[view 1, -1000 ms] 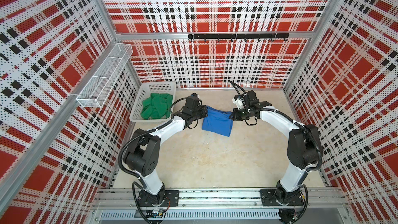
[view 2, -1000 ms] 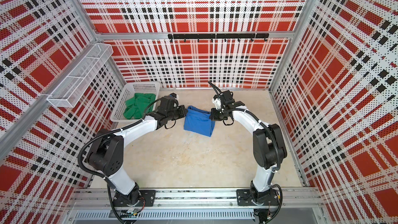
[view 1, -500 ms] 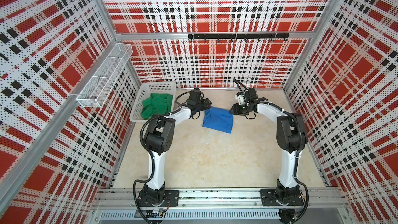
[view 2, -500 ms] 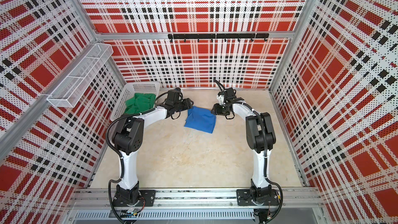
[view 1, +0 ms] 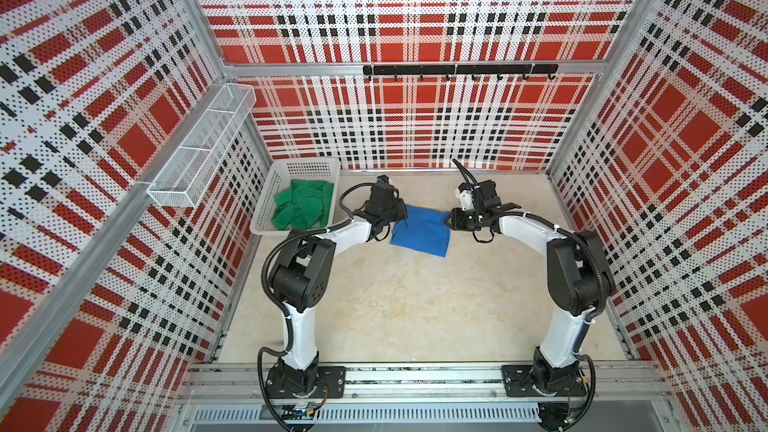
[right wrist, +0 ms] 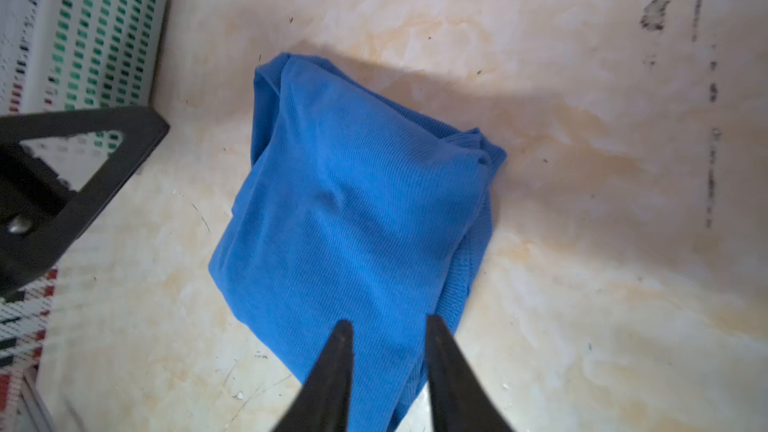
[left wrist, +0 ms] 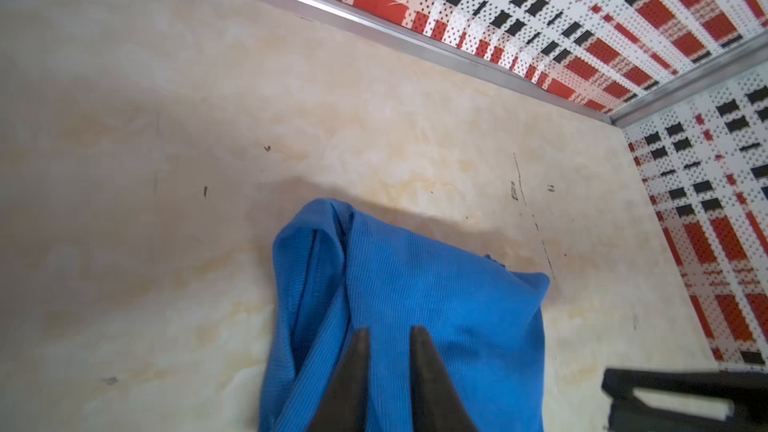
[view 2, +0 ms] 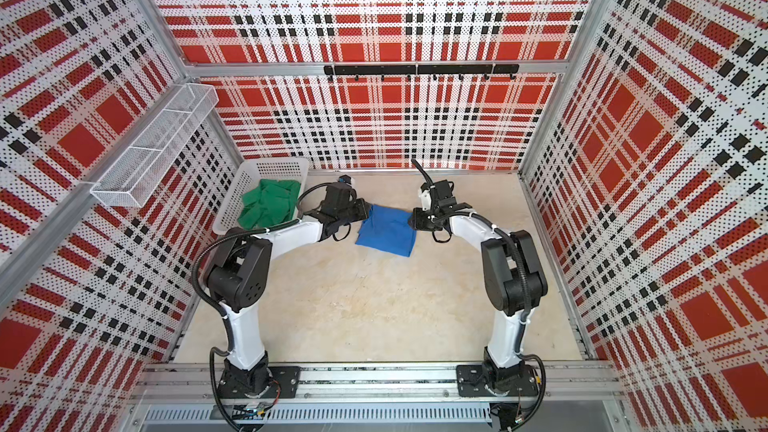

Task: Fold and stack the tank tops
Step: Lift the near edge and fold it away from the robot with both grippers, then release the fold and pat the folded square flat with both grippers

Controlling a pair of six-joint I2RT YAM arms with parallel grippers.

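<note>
The blue tank top (view 1: 422, 231) (view 2: 388, 231) lies folded into a rough rectangle on the beige table, at mid back. My left gripper (view 1: 402, 217) (left wrist: 390, 332) hovers over its left edge, jaws a narrow gap apart, flat blue fabric showing between them. At the blue top's right edge my right gripper (view 1: 450, 220) (right wrist: 388, 323) stands open with a wider gap and nothing pinched. The green tank top (view 1: 305, 204) (view 2: 270, 203) sits crumpled in the white basket (view 1: 266, 201).
The basket stands at the back left, close beside my left arm. A wire mesh shelf (view 1: 199, 155) juts from the left wall. A black hook rail (view 1: 457, 70) runs along the back wall. Plaid walls close in three sides.
Both grippers were shut on the blue top's edges a second ago. They opened and let it go, and it now lies flat. Both jaws have since narrowed again.
</note>
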